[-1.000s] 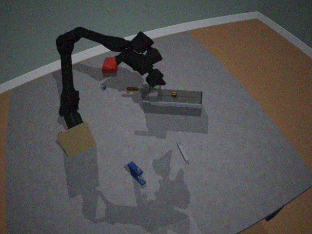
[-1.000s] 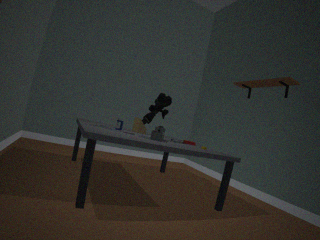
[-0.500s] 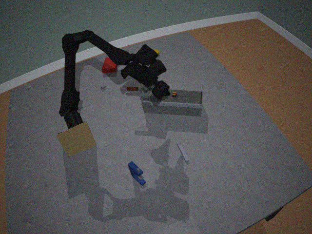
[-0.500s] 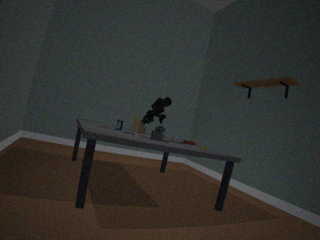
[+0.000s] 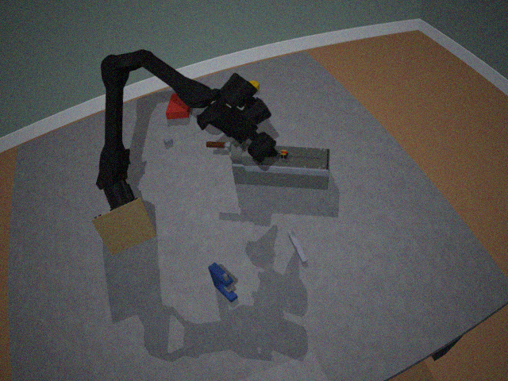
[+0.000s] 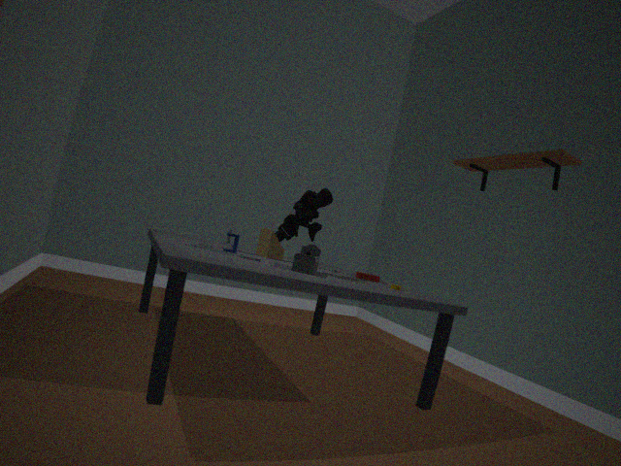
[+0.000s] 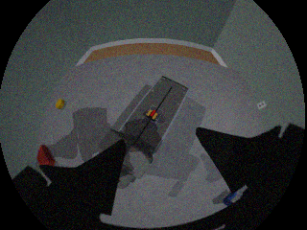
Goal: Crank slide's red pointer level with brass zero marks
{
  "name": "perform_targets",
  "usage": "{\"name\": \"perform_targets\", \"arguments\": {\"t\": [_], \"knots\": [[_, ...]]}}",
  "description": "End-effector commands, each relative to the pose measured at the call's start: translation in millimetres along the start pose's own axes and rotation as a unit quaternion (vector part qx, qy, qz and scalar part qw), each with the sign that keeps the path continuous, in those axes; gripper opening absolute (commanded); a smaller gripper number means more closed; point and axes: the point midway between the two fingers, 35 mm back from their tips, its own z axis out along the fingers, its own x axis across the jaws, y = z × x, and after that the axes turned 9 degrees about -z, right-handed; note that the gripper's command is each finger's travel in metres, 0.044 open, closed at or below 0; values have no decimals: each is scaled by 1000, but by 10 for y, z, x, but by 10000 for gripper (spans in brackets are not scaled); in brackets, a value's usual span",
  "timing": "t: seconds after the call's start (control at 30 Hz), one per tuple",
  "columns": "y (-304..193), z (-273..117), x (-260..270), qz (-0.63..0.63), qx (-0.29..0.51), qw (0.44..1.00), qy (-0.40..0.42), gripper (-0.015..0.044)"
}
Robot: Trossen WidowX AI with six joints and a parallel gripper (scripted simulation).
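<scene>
The grey machine (image 5: pixel 282 178) (image 6: pixel 304 262) (image 7: pixel 168 107) stands on the table. Its crank handle (image 5: pixel 215 144) is brown and sticks out at the left end in the top view; in the wrist view I cannot make it out. The red pointer (image 5: pixel 283 152) (image 7: pixel 153 114) sits on the slotted top, close between the brass marks in the wrist view; whether it is exactly level is too small to tell. My gripper (image 5: pixel 264 141) (image 7: pixel 161 137) is open and empty. It hangs above the machine's housing end, apart from the handle, and hides part of the housing in the top view.
A red block (image 5: pixel 178 108) (image 6: pixel 367 276) (image 7: pixel 45 155) and a yellow piece (image 5: pixel 254 84) (image 6: pixel 395 287) (image 7: pixel 59 103) lie beyond the handle side. A blue clamp (image 5: pixel 217 276) (image 6: pixel 234 243) and a pale strip (image 5: pixel 297 246) lie nearer the top camera. A tan block (image 5: pixel 125 225) (image 6: pixel 270 243) is by the arm's base.
</scene>
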Motion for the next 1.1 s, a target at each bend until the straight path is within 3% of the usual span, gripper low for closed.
{"name": "perform_targets", "arguments": {"t": [0.0, 0.4, 1.07], "knots": [[4, -7, -9, 2, 1, 1000, -2, 440], [307, -425, -56, 6, 3, 1000, -5, 440], [113, -719, 788, 184, 22, 973, -136, 440]]}}
